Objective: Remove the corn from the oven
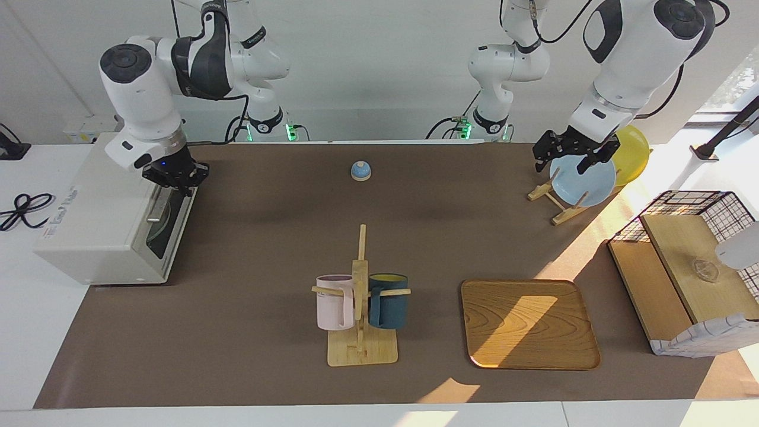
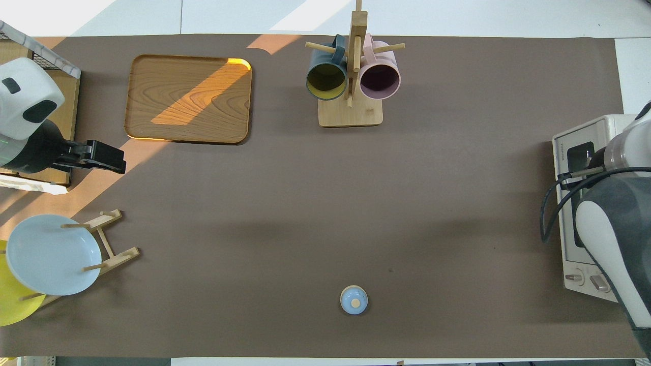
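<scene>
Brown matting covers the table, and at the right arm's end the off-white oven point(image 1: 101, 222) sits with its dark glass door up; no corn shows. Directly over its door edge hangs the right gripper point(image 1: 176, 178), its fingers too dark to tell apart. Both views show that gripper; the left gripper point(image 1: 572, 155) hangs spread over the blue plate point(image 1: 584, 181).
</scene>
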